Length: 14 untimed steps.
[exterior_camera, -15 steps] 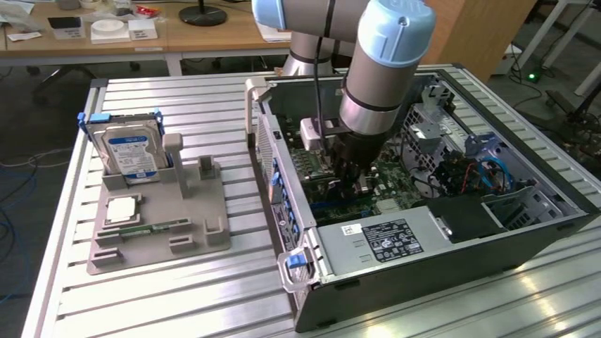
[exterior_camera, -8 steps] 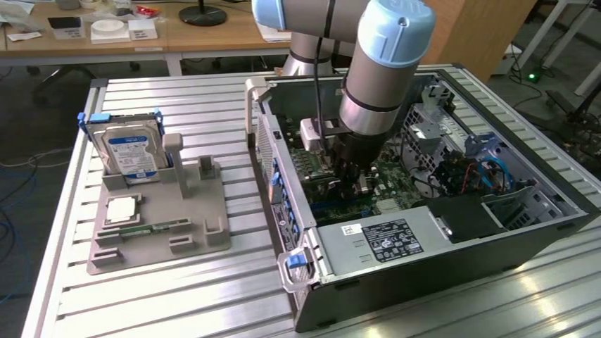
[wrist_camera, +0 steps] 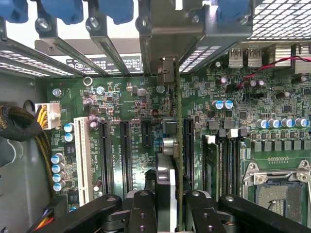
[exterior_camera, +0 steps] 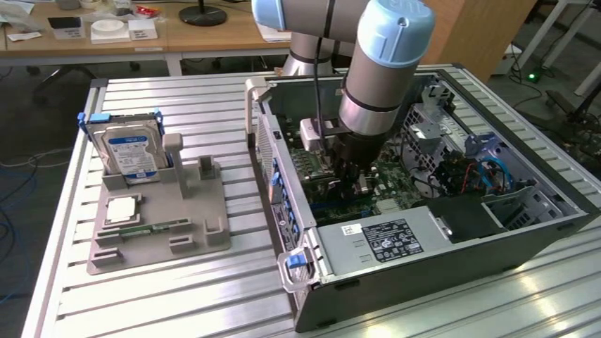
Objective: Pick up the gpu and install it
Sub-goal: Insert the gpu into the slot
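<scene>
Gripper (wrist_camera: 170,204) clamps the gpu (wrist_camera: 178,145) edge-on above the motherboard (wrist_camera: 121,107) inside the computer case (exterior_camera: 423,246). We judge insertion underway; next needs slot (wrist_camera: 186,145) alignment, then a straight press.

Open computer case (exterior_camera: 526,232) at 3 o'clock of the parts tray (exterior_camera: 188,243); hard drive (exterior_camera: 129,155) upright at tray's 12.

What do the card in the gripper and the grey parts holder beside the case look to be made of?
Thin green expansion card, seen edge-on: likely fibreglass circuit board, with a dull silver metal bracket. Grey parts holder: matte, uniform, chunky slots, probably moulded or printed plastic.
</scene>
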Motion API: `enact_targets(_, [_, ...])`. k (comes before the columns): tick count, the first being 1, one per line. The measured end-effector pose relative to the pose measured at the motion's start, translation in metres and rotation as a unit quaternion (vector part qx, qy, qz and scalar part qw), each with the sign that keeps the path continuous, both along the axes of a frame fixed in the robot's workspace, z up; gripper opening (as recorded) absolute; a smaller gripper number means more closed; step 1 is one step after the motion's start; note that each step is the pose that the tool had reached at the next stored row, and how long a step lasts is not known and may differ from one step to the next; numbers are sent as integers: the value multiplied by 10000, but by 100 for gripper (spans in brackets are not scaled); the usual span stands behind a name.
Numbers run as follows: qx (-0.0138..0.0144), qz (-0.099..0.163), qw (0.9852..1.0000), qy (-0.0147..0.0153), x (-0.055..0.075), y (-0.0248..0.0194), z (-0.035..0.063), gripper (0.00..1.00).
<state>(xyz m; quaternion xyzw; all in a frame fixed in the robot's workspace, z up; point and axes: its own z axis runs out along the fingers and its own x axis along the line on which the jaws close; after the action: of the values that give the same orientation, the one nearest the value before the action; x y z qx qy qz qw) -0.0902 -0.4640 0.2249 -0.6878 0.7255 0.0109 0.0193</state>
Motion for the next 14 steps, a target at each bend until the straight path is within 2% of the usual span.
enact_targets(14, [-3,0,10000,4,-2,-1,-37,28])
